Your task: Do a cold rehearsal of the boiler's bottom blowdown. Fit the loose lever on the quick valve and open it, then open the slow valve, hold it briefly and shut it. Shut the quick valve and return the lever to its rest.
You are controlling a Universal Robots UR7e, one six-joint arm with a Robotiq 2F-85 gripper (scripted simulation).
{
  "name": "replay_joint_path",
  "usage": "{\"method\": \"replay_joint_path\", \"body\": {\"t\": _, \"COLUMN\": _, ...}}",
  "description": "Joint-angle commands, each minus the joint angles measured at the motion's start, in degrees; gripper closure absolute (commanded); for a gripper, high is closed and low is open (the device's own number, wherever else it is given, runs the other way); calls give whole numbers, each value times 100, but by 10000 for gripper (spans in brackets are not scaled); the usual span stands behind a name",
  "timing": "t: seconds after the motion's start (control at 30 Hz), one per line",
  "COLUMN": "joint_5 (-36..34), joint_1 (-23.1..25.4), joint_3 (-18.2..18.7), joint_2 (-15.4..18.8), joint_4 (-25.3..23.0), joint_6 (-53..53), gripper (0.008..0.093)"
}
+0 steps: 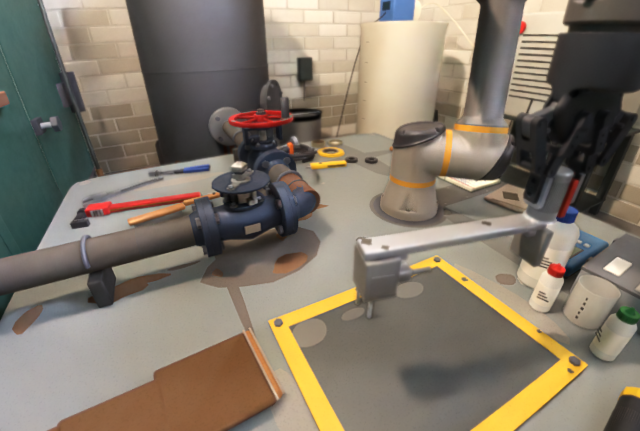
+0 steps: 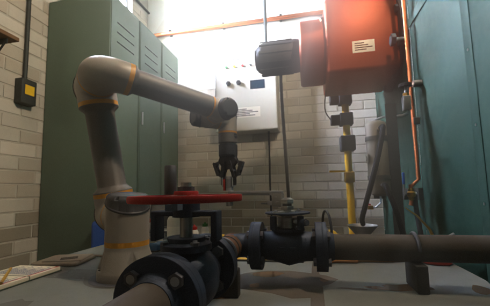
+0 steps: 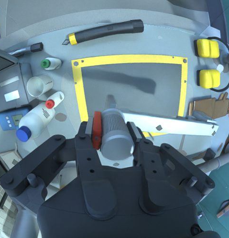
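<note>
The grey metal lever (image 1: 444, 238) (image 3: 167, 124) hangs level in the air above the yellow-framed rest mat (image 1: 429, 349) (image 3: 130, 86), and I carry it by its knurled round handle at the right end, my gripper (image 1: 555, 194) (image 2: 228, 179) (image 3: 114, 130) closed around that handle. Its boxy socket end (image 1: 377, 271) points left toward the pipework. The quick valve (image 1: 243, 201) (image 2: 287, 238) sits on the dark pipe with a bare square stem on top. Behind it stands the slow valve with its red handwheel (image 1: 260, 118) (image 2: 184, 198).
The dark boiler shell (image 1: 194, 44) rises behind the valves. Bottles (image 1: 555, 256) and a beaker (image 1: 589, 302) crowd the mat's right side. A red wrench (image 1: 134, 205) lies left of the valves, brown work gloves at the near edge.
</note>
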Motion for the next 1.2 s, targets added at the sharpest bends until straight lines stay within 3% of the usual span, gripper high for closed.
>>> {"method": "replay_joint_path", "body": {"t": 0.0, "joint_5": -5, "joint_1": 0, "joint_3": -80, "joint_2": -16, "joint_4": 69, "joint_6": 0, "gripper": 934}}
{"method": "replay_joint_path", "body": {"t": 0.3, "joint_5": -6, "joint_1": 0, "joint_3": -731, "joint_2": -73, "joint_4": 780, "joint_6": 0, "gripper": 934}}
{"method": "replay_joint_path", "body": {"t": 0.57, "joint_5": -6, "joint_1": 0, "joint_3": -1094, "joint_2": -72, "joint_4": 1143, "joint_6": 0, "gripper": 934}}
{"method": "replay_joint_path", "body": {"t": 1.17, "joint_5": -7, "joint_1": -119, "joint_3": -1143, "joint_2": -169, "joint_4": 1286, "joint_6": -117, "gripper": 934}}
